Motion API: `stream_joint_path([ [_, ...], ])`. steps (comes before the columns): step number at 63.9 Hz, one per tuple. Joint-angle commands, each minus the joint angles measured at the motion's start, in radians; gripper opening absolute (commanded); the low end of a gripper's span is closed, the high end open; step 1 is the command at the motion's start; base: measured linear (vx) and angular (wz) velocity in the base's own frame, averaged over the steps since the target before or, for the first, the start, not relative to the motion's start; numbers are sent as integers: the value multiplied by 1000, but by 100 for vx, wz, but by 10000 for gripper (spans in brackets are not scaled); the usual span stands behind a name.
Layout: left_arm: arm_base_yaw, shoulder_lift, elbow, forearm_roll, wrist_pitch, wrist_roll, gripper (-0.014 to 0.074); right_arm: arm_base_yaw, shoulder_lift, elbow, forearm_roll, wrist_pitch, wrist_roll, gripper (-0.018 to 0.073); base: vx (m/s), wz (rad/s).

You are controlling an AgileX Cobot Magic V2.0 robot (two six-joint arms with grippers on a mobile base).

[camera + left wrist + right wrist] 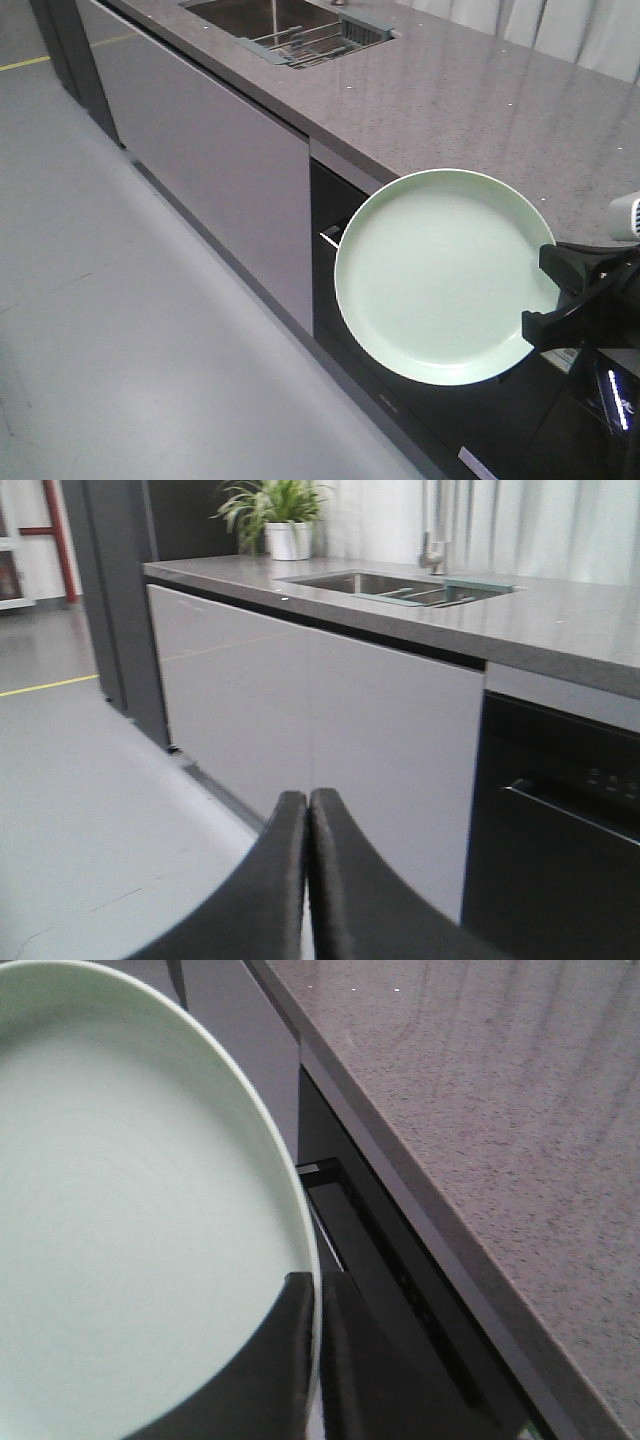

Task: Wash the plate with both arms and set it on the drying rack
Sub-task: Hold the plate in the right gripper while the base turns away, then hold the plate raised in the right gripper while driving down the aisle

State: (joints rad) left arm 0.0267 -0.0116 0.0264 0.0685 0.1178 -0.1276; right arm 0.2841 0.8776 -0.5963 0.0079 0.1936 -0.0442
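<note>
Grey speckled countertop [470,90] runs along pale cabinet fronts, with the sink [235,14] at its far end. Plate [440,275] is in the air off the counter's front edge, well apart from the drying rack [312,42] lying over the sink. Right gripper [315,1285] is clamped on the plate's rim. Left gripper [308,798] has its fingers pressed together, holding nothing.

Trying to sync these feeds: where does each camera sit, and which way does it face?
Exterior front: high up, looking down the counter toward the drying rack; right gripper holding the plate.
Left wrist: low, facing cabinets; shut left gripper below.
Right wrist: behind its gripper, looking down on plate.
Shared: plate, front and right wrist.
</note>
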Motion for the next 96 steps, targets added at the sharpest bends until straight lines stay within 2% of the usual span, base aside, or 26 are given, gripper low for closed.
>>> stream_joint_path([
  [1,1,-15,22,-4,-73,-10,-6,-3,-14,-29,-8,-74,-7,-9,-10,41],
  [96,1,-15,22,-4,-73,-10,-6,-3,-14,-29,-8,-74,-7,-9,-8,44],
])
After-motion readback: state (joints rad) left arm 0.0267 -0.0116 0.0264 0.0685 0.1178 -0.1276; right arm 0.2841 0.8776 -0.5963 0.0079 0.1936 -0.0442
